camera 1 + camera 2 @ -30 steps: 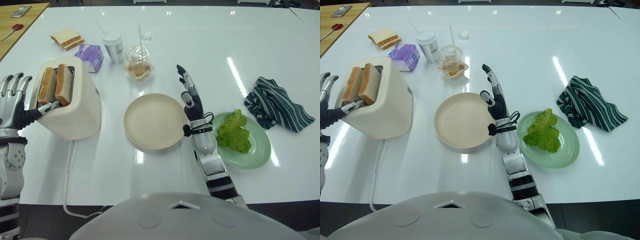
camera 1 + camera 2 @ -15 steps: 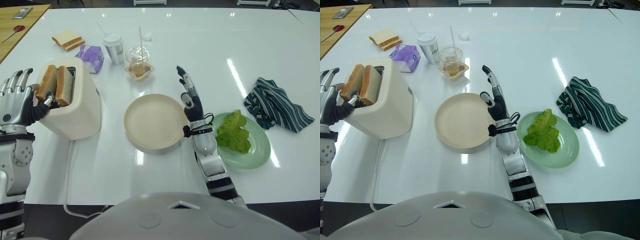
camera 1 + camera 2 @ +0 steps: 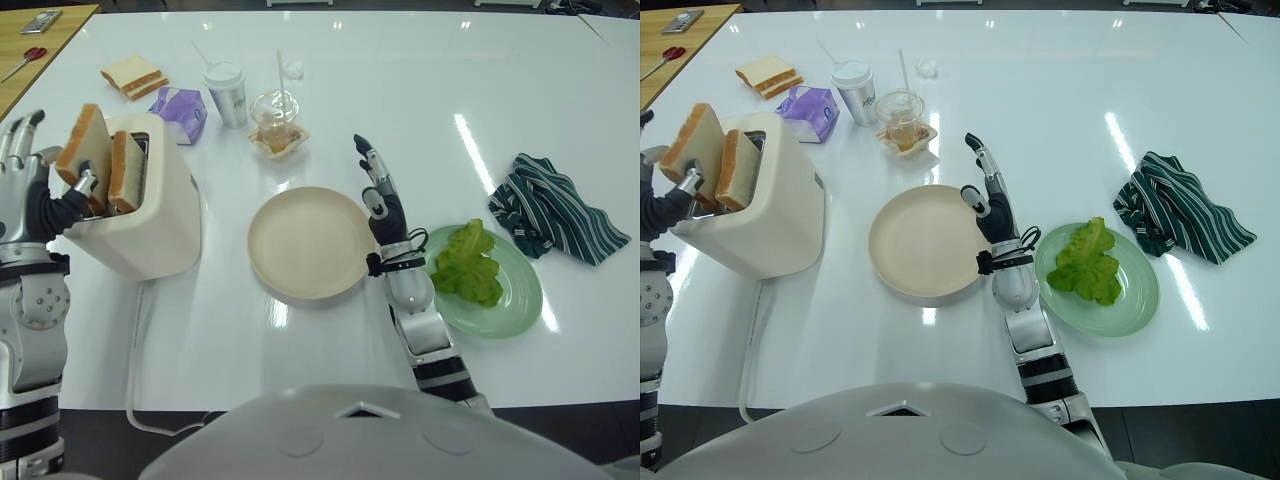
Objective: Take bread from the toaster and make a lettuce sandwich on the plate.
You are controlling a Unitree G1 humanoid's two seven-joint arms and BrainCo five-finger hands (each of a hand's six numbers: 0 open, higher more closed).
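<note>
A cream toaster [image 3: 150, 215] stands at the left with one bread slice [image 3: 126, 172] in its slot. My left hand [image 3: 35, 205] pinches a second slice [image 3: 82, 145], lifted and tilted out above the toaster's left slot. The empty beige plate [image 3: 308, 243] lies at the centre. My right hand [image 3: 383, 205] rests upright at the plate's right rim, fingers straight, holding nothing. A lettuce leaf [image 3: 467, 263] lies on a green plate [image 3: 520, 300] to the right.
At the back stand a lidded paper cup [image 3: 227, 94], a clear plastic cup [image 3: 275, 118], a purple tissue pack [image 3: 182, 113] and spare bread slices [image 3: 134, 77]. A striped cloth [image 3: 555, 208] lies at the right. The toaster's cord [image 3: 135, 350] runs toward the front edge.
My left hand has closed on the left slice and raised it up and out of the toaster, tilting it leftward. The right hand has stayed in place.
</note>
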